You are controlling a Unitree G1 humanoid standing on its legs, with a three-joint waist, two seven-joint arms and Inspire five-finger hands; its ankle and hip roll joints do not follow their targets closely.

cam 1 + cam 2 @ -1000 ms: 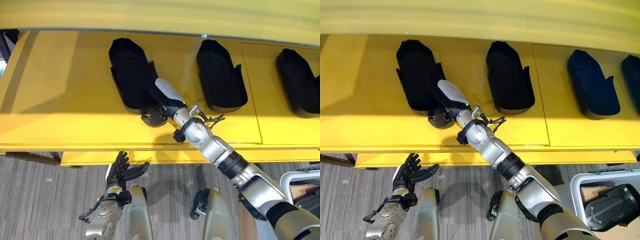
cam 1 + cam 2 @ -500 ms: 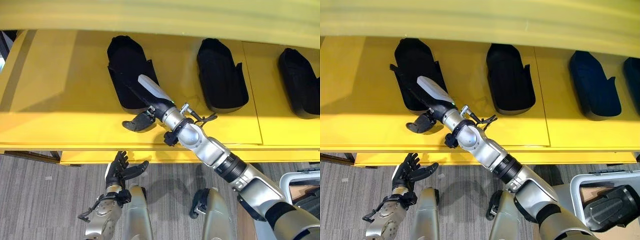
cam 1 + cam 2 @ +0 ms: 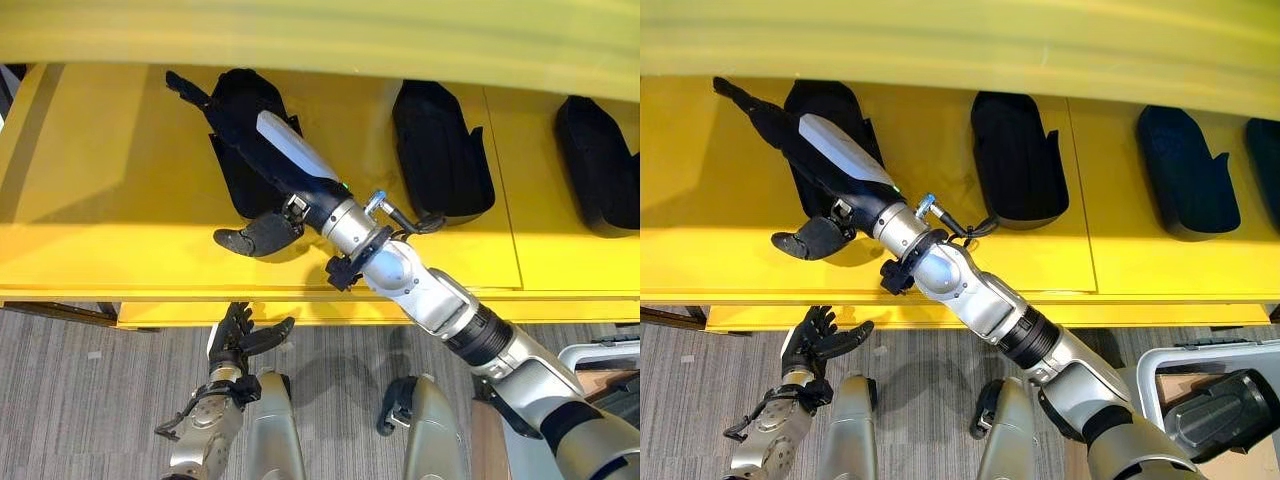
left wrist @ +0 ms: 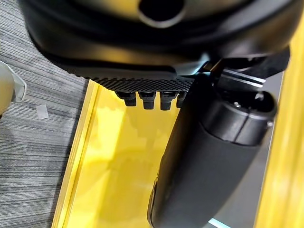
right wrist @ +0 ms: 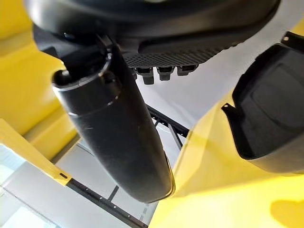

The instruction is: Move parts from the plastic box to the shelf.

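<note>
Three black moulded parts lie in a row on the yellow shelf (image 3: 110,200): a left one (image 3: 262,90), a middle one (image 3: 440,150) and a right one (image 3: 600,165). My right hand (image 3: 295,155) stretches over the left part. It is open, with straight fingers (image 3: 200,95) pointing to the far left and the thumb (image 3: 250,235) spread toward the shelf's front, holding nothing. In the right wrist view its thumb (image 5: 114,133) shows beside a black part (image 5: 270,118). My left hand (image 3: 235,340) hangs open below the shelf's front edge.
The white-rimmed plastic box (image 3: 1160,365) stands at the lower right with a dark part (image 3: 1220,415) in it. A further dark part (image 3: 1185,170) lies on the shelf's right section. Bare yellow shelf lies left of the left part. Grey carpet (image 4: 33,142) runs below the shelf.
My right hand has swung left and further in over the shelf. Its fingers now reach across the left part and it is still open. The left hand stays low.
</note>
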